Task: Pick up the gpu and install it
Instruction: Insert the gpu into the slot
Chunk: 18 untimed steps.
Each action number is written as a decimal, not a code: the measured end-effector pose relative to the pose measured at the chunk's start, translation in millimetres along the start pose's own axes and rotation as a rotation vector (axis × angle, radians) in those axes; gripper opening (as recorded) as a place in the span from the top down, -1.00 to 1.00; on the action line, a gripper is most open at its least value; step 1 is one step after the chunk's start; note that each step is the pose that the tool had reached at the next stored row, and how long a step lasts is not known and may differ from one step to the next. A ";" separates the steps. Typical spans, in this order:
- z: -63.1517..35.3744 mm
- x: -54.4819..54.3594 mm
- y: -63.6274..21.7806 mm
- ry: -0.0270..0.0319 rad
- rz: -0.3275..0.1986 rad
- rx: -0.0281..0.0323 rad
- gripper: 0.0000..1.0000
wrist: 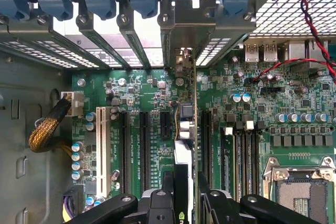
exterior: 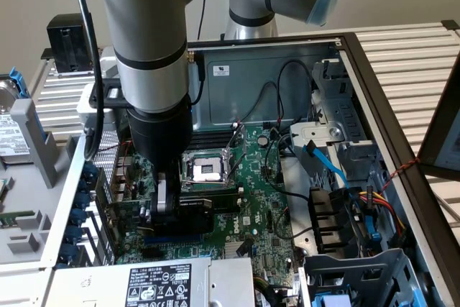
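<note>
A: Where does the exterior view sit?
B: High up, angled down into the open computer case [exterior: 374, 91].
A: And the wrist view?
B: Close above the motherboard [wrist: 152, 98], which both share.

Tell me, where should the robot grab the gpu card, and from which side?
By its top edge, coming straight down from above. The gpu stands on edge over the motherboard, so its two flat faces can be pinched and its bottom connector is left clear. The gripper is shut on it that way.
</note>
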<state>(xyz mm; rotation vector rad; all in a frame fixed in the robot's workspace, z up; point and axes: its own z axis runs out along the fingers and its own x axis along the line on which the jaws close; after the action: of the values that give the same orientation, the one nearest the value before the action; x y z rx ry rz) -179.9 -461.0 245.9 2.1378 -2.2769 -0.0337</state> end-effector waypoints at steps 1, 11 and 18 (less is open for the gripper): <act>0.0 0.0 0.0 0.0000 0.000 0.0000 0.47; -0.1 0.2 -1.4 0.0002 0.000 -0.0001 0.47; -0.1 0.2 -0.9 0.0003 -0.004 0.0000 0.47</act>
<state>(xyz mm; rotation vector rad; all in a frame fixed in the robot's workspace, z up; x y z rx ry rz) -179.0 -461.3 246.0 2.1427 -2.2720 -0.0335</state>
